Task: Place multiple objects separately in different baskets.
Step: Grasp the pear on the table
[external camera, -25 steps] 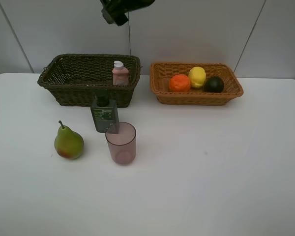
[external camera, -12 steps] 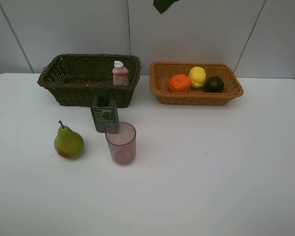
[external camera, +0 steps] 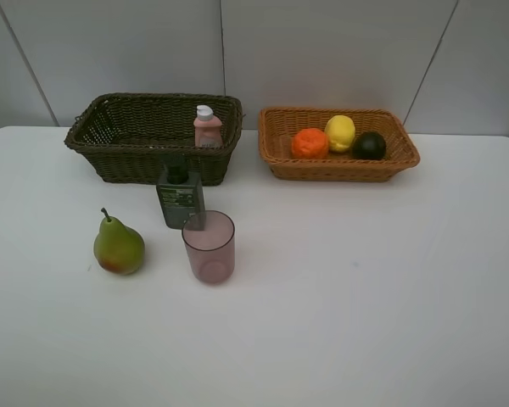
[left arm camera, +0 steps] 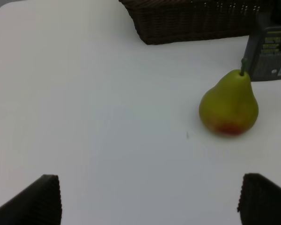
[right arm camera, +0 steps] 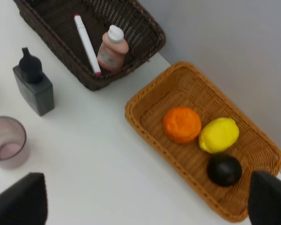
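Wicker in two shades lines the far side of your white table (external camera: 365, 297). The dark brown-green basket (external camera: 119, 165) is on the left and the light orange-tan basket (external camera: 339, 172) is just to its right, with a small gap between them.

In the tan basket you have the orange (external camera: 310, 143), the lemon (external camera: 340, 132) and the dark green round fruit (external camera: 370, 145) huddled close together, with the lemon in the middle.

In the dark basket the small pink white-capped bottle (external camera: 207, 127) stands upright at the right end. Your right wrist camera shows the white marker (right arm camera: 86, 43) lying just beside it on the basket floor.

Three things stand on the table outside the baskets:
- The dark green pump bottle (external camera: 181, 199) is upright just in front of the dark basket's right end.
- The translucent pink cup (external camera: 209, 247) is upright, nearer and slightly to the right. Its rim overlaps the bottle's base in the high view, so you cannot tell whether they touch.
- The pear (external camera: 118, 246) stands stem-up to the left of the cup, clearly apart from it.

Your left gripper (left arm camera: 150, 201) is spread wide and empty over bare table, with the pear ahead of it and untouched. Your right gripper (right arm camera: 145, 199) is also spread wide and holds nothing, high above the table with both baskets below it.
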You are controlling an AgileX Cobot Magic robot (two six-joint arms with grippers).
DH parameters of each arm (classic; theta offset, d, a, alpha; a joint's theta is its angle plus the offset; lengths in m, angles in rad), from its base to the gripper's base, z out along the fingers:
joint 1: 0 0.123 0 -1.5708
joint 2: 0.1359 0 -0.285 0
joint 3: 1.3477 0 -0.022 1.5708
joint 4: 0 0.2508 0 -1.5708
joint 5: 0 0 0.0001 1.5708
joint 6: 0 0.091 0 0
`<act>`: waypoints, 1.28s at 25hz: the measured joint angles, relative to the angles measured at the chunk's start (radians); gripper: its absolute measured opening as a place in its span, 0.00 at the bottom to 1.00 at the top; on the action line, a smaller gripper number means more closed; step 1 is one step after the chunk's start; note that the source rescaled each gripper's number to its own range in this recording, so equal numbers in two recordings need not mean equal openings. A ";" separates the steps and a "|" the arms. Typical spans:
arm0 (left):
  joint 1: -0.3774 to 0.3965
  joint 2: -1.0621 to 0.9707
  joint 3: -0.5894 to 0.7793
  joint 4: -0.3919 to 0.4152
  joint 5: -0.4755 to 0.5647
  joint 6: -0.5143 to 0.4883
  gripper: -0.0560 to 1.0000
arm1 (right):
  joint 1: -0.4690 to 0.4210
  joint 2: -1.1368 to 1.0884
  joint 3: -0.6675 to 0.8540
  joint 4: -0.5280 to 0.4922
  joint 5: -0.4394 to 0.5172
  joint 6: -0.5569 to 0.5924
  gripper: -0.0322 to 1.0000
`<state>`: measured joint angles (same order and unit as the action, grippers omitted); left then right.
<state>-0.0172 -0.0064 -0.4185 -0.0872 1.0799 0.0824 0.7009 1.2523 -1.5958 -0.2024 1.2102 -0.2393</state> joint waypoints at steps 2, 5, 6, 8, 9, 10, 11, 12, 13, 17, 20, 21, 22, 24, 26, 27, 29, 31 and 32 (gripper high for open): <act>0.000 0.000 0.000 0.000 0.000 0.000 1.00 | 0.000 -0.086 0.098 0.000 -0.024 0.000 0.88; 0.000 0.000 0.000 0.000 0.000 0.000 1.00 | 0.000 -0.217 0.266 0.005 -0.070 0.000 0.88; 0.000 0.000 0.000 0.000 0.000 0.000 1.00 | 0.000 -0.265 0.336 0.010 -0.084 0.000 0.88; 0.000 0.000 0.000 0.000 0.000 0.000 1.00 | 0.000 -0.363 0.439 0.028 -0.105 0.002 0.88; 0.000 0.000 0.000 0.000 0.000 0.000 1.00 | 0.000 -0.404 0.482 0.039 -0.111 0.004 0.88; 0.000 0.000 0.000 0.000 0.000 0.000 1.00 | 0.000 -0.451 0.538 0.051 -0.116 0.009 0.88; 0.000 0.000 0.000 0.000 0.000 0.000 1.00 | 0.000 -0.498 0.574 0.065 -0.123 0.016 0.88; 0.000 0.000 0.000 0.000 0.000 0.000 1.00 | 0.000 -0.545 0.608 0.075 -0.126 0.024 0.88; 0.000 0.000 0.000 0.000 0.000 0.000 1.00 | 0.000 -0.583 0.644 0.087 -0.132 0.034 0.88; 0.000 0.000 0.000 0.000 0.000 0.000 1.00 | 0.000 -0.733 0.772 0.134 -0.151 0.103 0.88; 0.000 0.000 0.000 0.000 0.000 0.000 1.00 | 0.000 -0.816 0.847 0.149 -0.154 0.148 0.88; 0.000 0.000 0.000 0.000 0.000 0.000 1.00 | 0.000 -0.836 0.873 0.149 -0.154 0.162 0.88; 0.000 0.000 0.000 0.000 0.000 0.000 1.00 | 0.000 -0.863 0.895 0.149 -0.154 0.178 0.88; 0.000 0.000 0.000 0.000 0.000 0.000 1.00 | 0.000 -0.900 0.932 0.150 -0.156 0.199 0.88; 0.000 0.000 0.000 0.000 0.000 0.000 1.00 | 0.000 -0.936 0.965 0.150 -0.164 0.217 0.88; 0.000 0.000 0.000 0.000 0.000 0.000 1.00 | 0.000 -0.950 0.977 0.150 -0.172 0.219 0.88; 0.000 0.000 0.000 0.000 0.000 0.000 1.00 | 0.000 -0.981 1.005 0.149 -0.188 0.222 0.88; 0.000 0.000 0.000 0.000 0.000 0.000 1.00 | 0.000 -1.010 1.028 0.149 -0.196 0.225 0.88; 0.000 0.000 0.000 0.000 0.000 0.000 1.00 | 0.000 -1.025 1.039 0.148 -0.196 0.225 0.88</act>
<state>-0.0172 -0.0064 -0.4185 -0.0872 1.0799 0.0824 0.7009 0.2277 -0.5566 -0.0544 1.0142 -0.0147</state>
